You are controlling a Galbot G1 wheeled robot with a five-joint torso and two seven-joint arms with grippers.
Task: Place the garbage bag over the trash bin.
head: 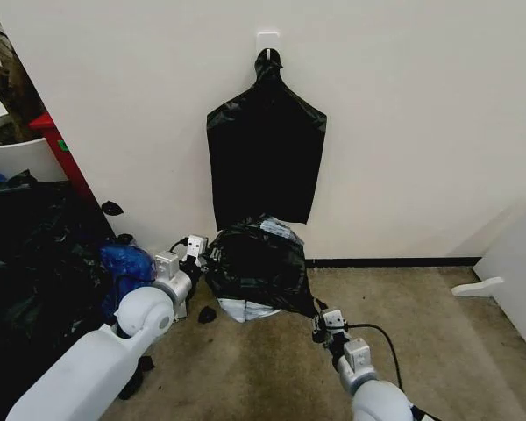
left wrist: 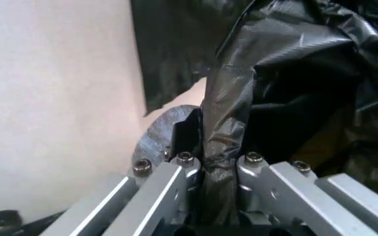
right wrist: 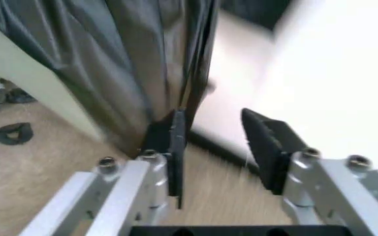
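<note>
The crinkled black garbage bag [head: 259, 263] is draped over the trash bin [head: 244, 310], whose white base peeks out under it by the wall. My left gripper [head: 195, 248] is at the bag's upper left edge. In the left wrist view it is shut on a gathered fold of the garbage bag [left wrist: 223, 123]. My right gripper [head: 324, 319] hovers low at the bag's lower right corner. Seen from the right wrist, the right gripper [right wrist: 218, 145] is open, and the garbage bag [right wrist: 136, 59] hangs against one finger [right wrist: 174, 142] over a pale bin wall [right wrist: 31, 83].
A flat black bag with a knotted neck [head: 265, 158] hangs on the wall behind. A blue plastic bag [head: 127, 265] and a heap of black bags [head: 26, 263] lie to the left, below a white planter with red trim [head: 22, 153]. Carpet stretches open to the right.
</note>
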